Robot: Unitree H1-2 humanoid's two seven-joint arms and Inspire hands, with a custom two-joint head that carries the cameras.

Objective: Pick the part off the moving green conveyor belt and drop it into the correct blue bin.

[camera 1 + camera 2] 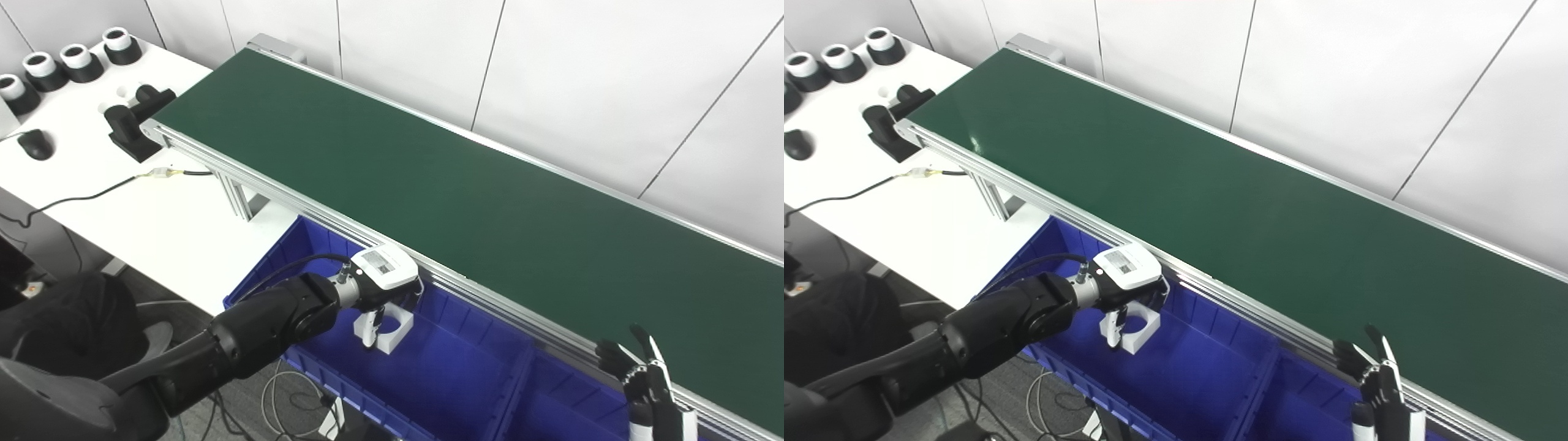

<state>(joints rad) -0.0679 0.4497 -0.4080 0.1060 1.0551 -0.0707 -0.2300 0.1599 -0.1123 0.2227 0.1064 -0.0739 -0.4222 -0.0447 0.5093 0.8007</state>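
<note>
The right hand [646,376] is sitting at the bottom right corner, cut off by the picture's lower edge, so only its dark fingers [640,338] are showing; they are standing spread apart and upright with nothing between them, just beside the aluminium rail of the long dark green conveyor belt [465,202]. The far right stretch of that belt is running out of view. The left hand [383,285] is largely hiding under its white back plate, and its fingers are curling downward around the small white blocky plastic part with a round hole through it [392,327]. How firmly the hand is gripping is hard to make out, since the plate is covering most of the contact.

The part is looking pale, squarish and chunky, with a wide circular opening facing upward. It is hanging low inside the left-hand deep blue plastic bin [441,373], below the belt's near rail; whether it is touching the bin floor cannot be told. A second blue plastic bin compartment [563,398] is lying to the right, partly cut off.
</note>
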